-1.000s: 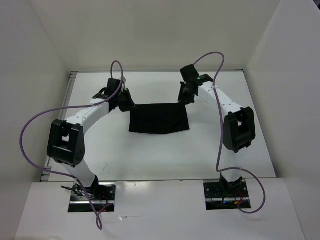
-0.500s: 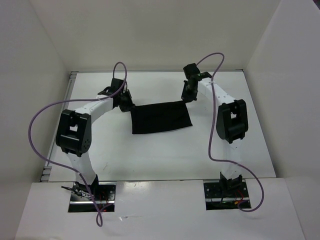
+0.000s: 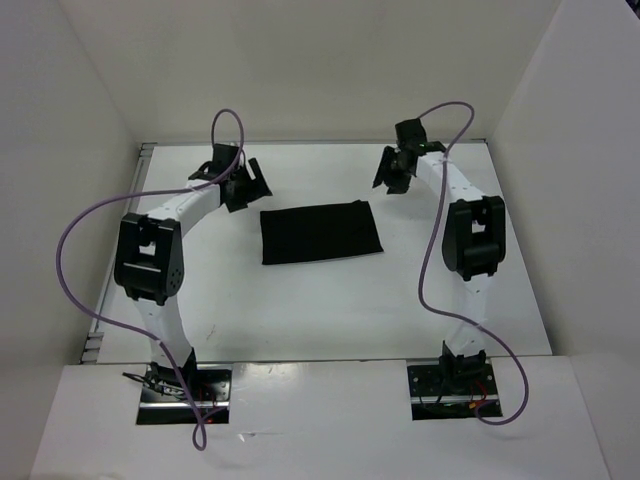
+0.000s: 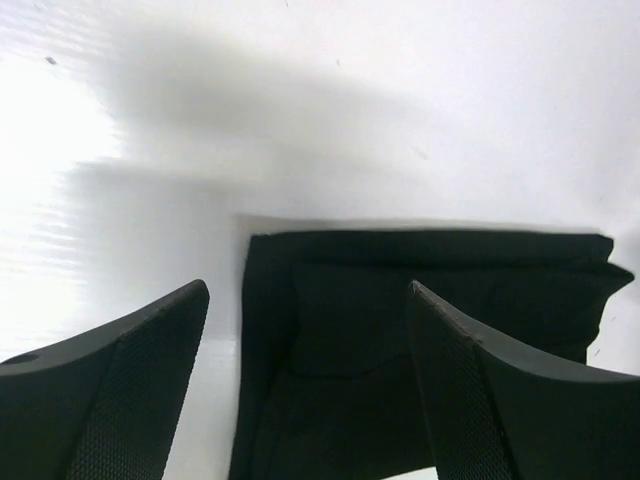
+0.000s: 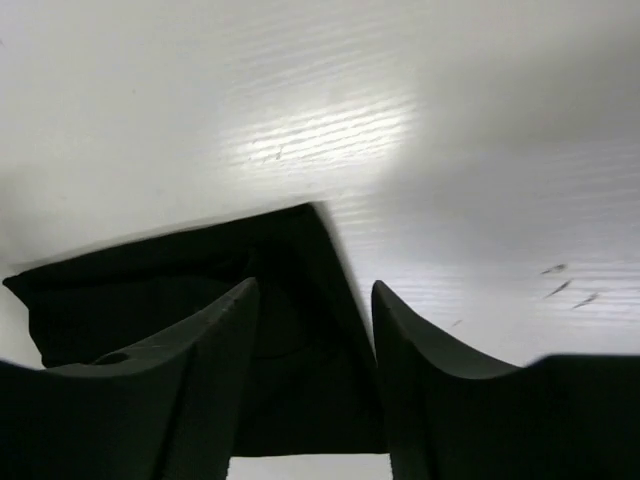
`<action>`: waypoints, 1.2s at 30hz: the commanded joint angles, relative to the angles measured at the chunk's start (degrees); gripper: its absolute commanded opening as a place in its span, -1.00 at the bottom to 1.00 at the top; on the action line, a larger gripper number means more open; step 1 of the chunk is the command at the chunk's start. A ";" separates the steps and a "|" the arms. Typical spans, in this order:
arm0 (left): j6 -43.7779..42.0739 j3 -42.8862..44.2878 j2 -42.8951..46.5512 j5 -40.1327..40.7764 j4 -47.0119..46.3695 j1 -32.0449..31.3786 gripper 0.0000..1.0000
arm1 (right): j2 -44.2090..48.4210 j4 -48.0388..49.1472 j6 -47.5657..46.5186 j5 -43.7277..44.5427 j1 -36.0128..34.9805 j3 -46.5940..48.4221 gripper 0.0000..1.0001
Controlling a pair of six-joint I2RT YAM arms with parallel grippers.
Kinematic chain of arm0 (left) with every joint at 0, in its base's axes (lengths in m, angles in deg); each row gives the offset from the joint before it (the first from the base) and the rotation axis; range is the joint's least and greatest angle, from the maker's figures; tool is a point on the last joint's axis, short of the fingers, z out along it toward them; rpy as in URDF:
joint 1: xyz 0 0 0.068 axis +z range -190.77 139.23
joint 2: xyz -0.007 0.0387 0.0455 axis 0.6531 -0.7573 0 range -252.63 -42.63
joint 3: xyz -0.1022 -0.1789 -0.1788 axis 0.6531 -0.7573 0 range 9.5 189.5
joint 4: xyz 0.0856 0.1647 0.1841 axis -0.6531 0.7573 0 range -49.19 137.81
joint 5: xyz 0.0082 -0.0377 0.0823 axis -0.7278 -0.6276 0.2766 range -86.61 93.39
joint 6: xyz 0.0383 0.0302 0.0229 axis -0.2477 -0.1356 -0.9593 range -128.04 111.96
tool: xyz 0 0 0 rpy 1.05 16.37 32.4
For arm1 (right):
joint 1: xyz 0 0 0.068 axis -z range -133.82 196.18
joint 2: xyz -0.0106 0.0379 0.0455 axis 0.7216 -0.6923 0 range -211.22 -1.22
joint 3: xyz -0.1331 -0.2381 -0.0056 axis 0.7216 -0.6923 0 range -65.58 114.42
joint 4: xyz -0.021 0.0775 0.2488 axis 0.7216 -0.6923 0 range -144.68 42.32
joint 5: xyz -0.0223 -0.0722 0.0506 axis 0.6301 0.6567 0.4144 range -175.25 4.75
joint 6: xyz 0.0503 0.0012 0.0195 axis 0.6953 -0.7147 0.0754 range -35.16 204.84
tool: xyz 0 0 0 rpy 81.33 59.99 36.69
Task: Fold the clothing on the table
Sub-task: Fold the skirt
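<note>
Clothing [image 3: 320, 232] lies flat on the table [image 3: 300, 310], between the pincers and touching neither. Left pincer [image 3: 245, 192] and right pincer [image 3: 388, 178]: jaws apart, empty. Risk: unpinned layers may spring open, or a low finger may snag an edge. Only the wrist views show stacked layers.

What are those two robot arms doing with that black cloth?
They are folding it. The black clothing lies flat on the white table as a tidy rectangle, and the wrist cameras show layers folded over each other. Nobody is holding it right now. The left gripper and the right gripper are both open, one near each far corner of the clothing, not touching it.
</note>
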 commanded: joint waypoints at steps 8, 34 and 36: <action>1.89 -10.13 11.09 -14.12 -7.94 -1.66 0.69 | 4.33 -4.17 -7.49 -9.13 2.48 -7.12 0.20; 5.43 -24.32 16.19 -20.02 -11.11 -2.37 -0.97 | 0.64 2.79 -10.31 -17.40 -1.56 -19.19 -0.98; 5.43 -23.79 16.81 -20.02 -10.58 -2.37 -0.97 | 1.87 2.16 -9.70 -14.33 -1.56 -19.72 -0.98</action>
